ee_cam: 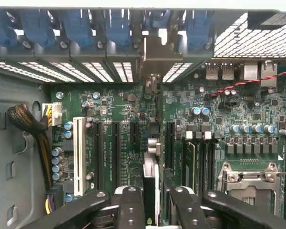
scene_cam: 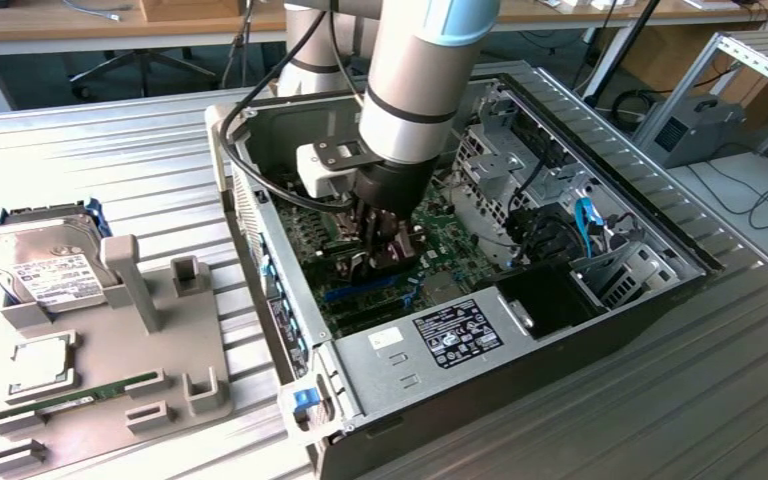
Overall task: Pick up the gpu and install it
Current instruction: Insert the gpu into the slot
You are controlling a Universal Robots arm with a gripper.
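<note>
Inside the computer case point(scene_cam: 598, 300), the jaws clamp the gpu point(ee_cam: 151, 183) edge-on over the motherboard point(ee_cam: 229, 119) slots, not yet seated.

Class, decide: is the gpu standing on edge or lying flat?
On edge: the gpu appears thin, edge-on between the tool fingers, above the motherboard.

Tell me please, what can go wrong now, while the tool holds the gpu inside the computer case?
1. The gpu, held edge-on by the tool, may miss the slot among the close black slots on the motherboard.
2. Its bracket end may catch on the rear slot covers.
3. The arm may snag the black cable at the case wall.
</note>
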